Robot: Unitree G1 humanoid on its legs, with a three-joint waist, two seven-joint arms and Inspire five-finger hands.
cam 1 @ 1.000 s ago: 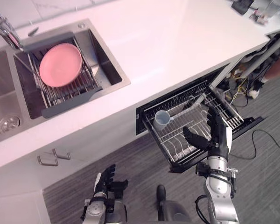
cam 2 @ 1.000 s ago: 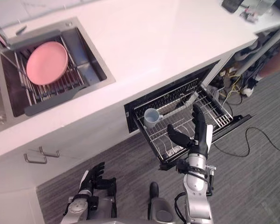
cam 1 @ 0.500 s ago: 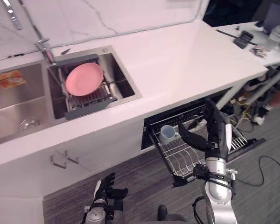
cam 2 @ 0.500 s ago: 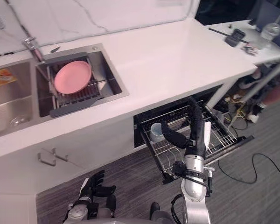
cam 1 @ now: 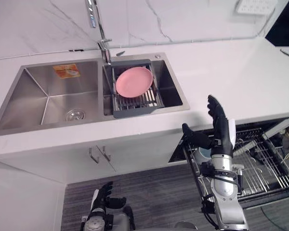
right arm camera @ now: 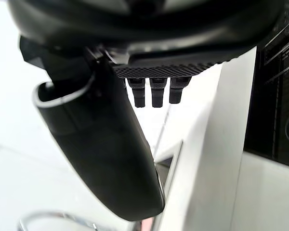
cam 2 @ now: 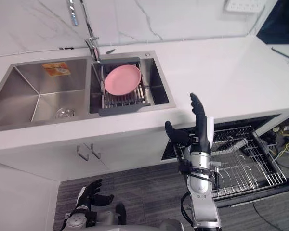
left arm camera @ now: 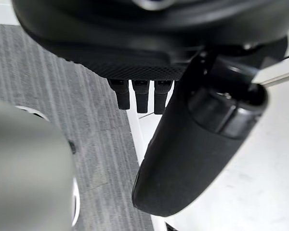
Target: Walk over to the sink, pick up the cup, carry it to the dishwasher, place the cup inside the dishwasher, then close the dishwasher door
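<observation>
One cup [cam 1: 203, 153] sits in one pulled-out dishwasher rack [cam 1: 262, 161], one pink plate [cam 1: 133, 82] in the two-basin sink [cam 1: 38, 98]; right hand [cam 1: 219, 137] and left hand [cam 1: 102, 196] both spread, empty.

Pale blue cup [cam 1: 203, 153], partly hidden, at the left end of the pulled-out wire rack [cam 1: 262, 163]. Dishwasher [cam 2: 267, 192] open. Steel two-basin sink [cam 1: 48, 96] well apart, further left.

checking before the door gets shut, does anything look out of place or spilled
Nothing stands out. The cup sits in the pulled-out dishwasher rack, partly behind the open right hand; the pink plate lies on the sink rack.
</observation>
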